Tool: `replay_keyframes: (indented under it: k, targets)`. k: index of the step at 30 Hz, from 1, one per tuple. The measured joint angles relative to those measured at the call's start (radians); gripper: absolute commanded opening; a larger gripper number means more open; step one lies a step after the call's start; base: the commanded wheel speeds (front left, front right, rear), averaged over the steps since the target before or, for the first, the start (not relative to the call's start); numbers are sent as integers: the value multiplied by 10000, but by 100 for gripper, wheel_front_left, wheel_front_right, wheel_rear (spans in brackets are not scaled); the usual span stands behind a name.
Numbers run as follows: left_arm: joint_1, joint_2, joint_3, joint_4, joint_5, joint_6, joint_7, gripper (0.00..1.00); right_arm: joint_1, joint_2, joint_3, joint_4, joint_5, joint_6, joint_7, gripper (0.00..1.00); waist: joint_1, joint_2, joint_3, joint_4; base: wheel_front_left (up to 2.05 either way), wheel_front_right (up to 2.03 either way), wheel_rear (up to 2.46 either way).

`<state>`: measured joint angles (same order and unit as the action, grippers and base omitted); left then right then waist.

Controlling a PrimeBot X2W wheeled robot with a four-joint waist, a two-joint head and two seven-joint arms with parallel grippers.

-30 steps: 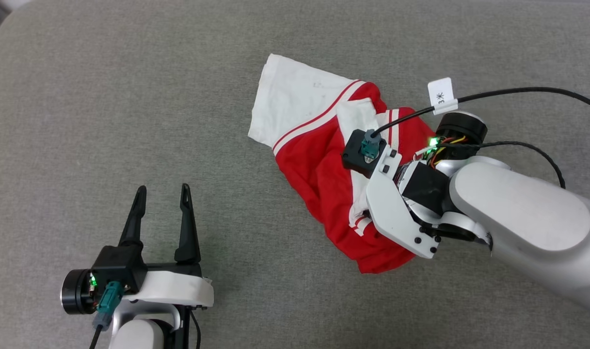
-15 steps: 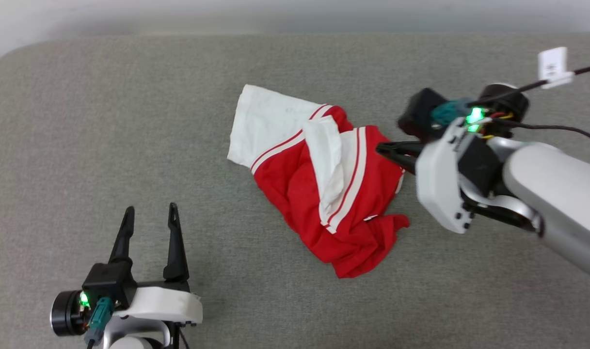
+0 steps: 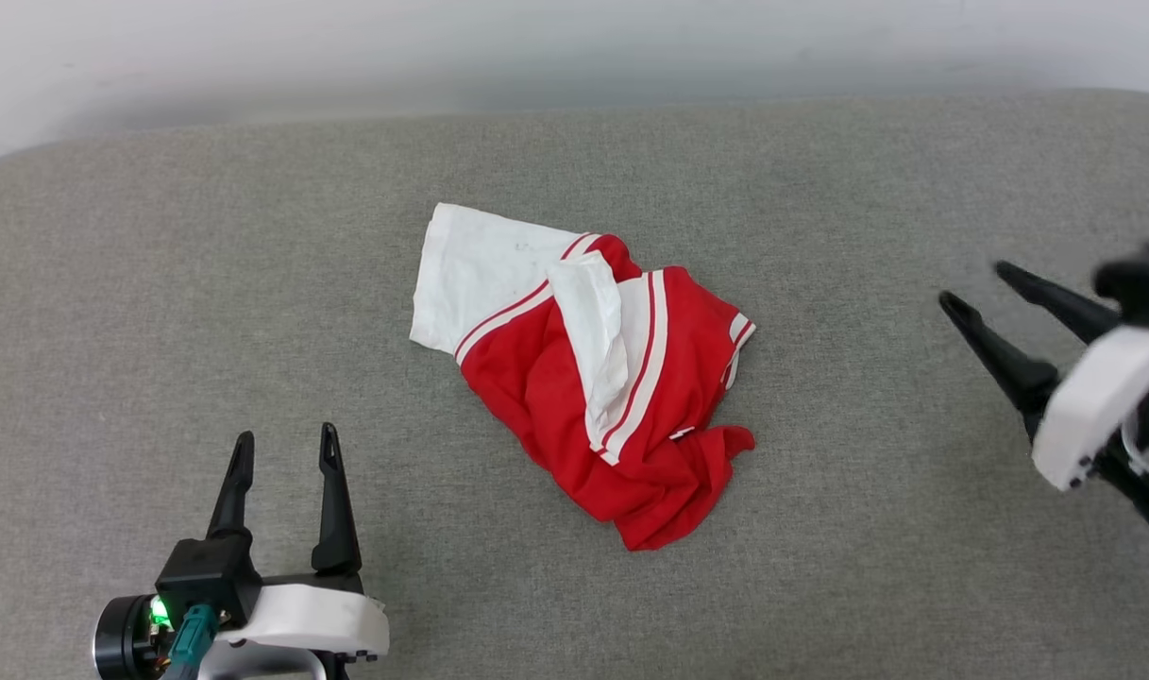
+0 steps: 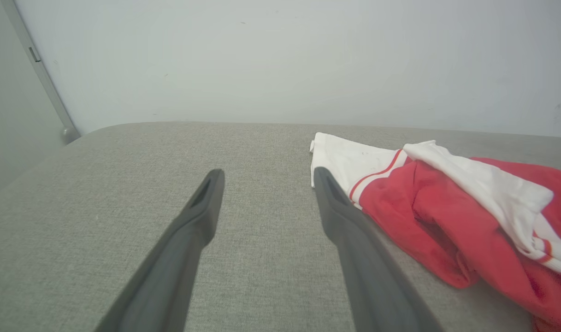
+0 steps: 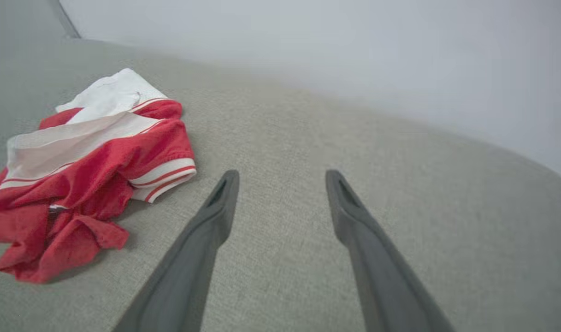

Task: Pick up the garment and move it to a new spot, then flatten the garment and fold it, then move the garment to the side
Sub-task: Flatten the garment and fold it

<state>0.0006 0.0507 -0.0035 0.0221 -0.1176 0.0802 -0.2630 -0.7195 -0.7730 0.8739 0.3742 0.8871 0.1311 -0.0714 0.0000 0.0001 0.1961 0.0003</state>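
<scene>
Sitting crumpled mid grey cushion [image 3: 159, 283], the garment [image 3: 583, 378] is now released. The right gripper [image 3: 975, 285] has pulled back well apart from it, fingers spread, empty. The left gripper [image 3: 286, 434] is spread, idle. Relocation looks done, flattening next.

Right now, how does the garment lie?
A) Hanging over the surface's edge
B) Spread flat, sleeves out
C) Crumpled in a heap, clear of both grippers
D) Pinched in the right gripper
C: the garment sits bunched on the grey surface, with the left gripper and the right gripper both open and apart from it.
</scene>
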Motion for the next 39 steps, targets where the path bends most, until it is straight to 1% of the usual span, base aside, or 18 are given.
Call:
replay_keyframes:
  k: [4, 6, 9, 12, 16, 18, 20, 24, 27, 30, 34, 37, 39]
  targets:
    - [64, -2, -31, -15, -12, 23, 0, 100, 1554, 874, -1561, 1135, -389, 0, -1310, 100, 0, 0, -64, 37, 0, 0, 0]
    - [103, 0, -29, -19, -13, 33, 0, 100, 2033, 1271, -2343, 1461, -685, 0, -1609, 100, 0, 0, -94, 51, 0, 0, 0]
    - [128, -2, -38, -17, -13, 77, 0, 100, 2578, 1802, -3342, 1553, -1273, 0, -1793, 100, 0, 0, -145, 58, 0, 0, 0]
    - [162, -2, -69, -12, -13, 96, 0, 100, 2868, 2094, -4174, 1315, -2031, 0, -1843, 100, 0, 0, -195, 74, 0, 0, 0]
    - [166, -2, -161, -12, -12, 136, 0, 100, 2814, 2316, -5252, 431, -2968, 0, -1881, 100, 0, 0, -241, 165, 0, 0, 0]
    - [167, -2, -180, -21, -13, 155, 0, 100, 2568, 2422, -5565, -167, -3386, 0, -1789, 100, 0, 0, -236, 215, 0, 0, 0]
    - [167, -2, -226, -27, -13, 161, 0, 100, 2130, 2508, -5680, -811, -3707, -2, -1455, 100, -1, 0, -216, 271, 0, 0, 0]
    - [160, -2, -341, -31, -48, 163, 0, 100, 1019, 2545, -5095, -2010, -3986, 0, -270, 100, 0, 0, -121, 408, 0, 0, 0]
    - [133, -4, -424, -23, -84, 163, 0, 100, 149, 2458, -4111, -2621, -3904, 0, 794, 100, 0, 0, -33, 544, 0, 0, 0]
    - [36, -2, -474, -6, -88, 163, 0, 100, -755, 2155, -2337, -3039, -3490, 2, 2240, 100, 0, 0, 62, 676, 0, 0, 0]
    - [-66, -2, -550, -12, -119, 165, 0, 100, -2251, 1827, -217, -3231, -2447, 0, 4002, 100, 0, 0, 215, 833, 0, 0, 0]
    - [-160, -2, -646, -12, -176, 167, 0, 100, -3112, 1751, 1325, -3129, -1461, 0, 5542, 100, 0, 0, 365, 960, 0, 0, 0]
    - [-245, -2, -709, -15, -192, 169, 0, 100, -3726, 1758, 2182, -3057, -982, 0, 6311, 100, 0, 0, 486, 1041, 0, 0, 0]
